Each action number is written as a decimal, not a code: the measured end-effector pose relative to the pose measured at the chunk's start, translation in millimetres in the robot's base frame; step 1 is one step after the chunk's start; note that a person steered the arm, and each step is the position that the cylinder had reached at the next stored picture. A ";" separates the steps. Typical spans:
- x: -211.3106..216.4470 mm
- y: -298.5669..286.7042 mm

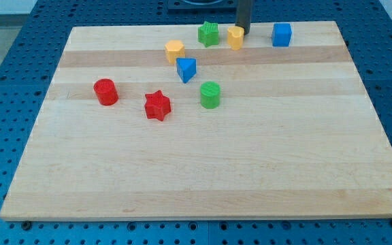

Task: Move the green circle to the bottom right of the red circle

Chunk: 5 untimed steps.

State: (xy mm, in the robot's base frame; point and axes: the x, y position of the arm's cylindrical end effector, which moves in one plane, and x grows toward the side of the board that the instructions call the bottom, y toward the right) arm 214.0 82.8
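The green circle (210, 94) is standing upright near the board's middle, well to the view's right of the red circle (105, 91) and level with it. The red star (158, 105) is lying between them, slightly lower. The task is not yet begun, in my judgement: the green circle is needing a push leftward and downward past the star. My tip (244, 33) is resting at the view's top, touching the yellow block (235, 37), holding nothing, well apart from the green circle.

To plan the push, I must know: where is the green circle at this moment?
The green circle stands a little above the board's middle, just right of the red star and below the blue triangle.
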 end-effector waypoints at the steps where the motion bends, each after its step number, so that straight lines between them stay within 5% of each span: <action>1: -5.6 -0.2; 4: 74.5 23.4; 5: 67.8 -20.7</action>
State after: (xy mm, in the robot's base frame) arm 281.8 62.1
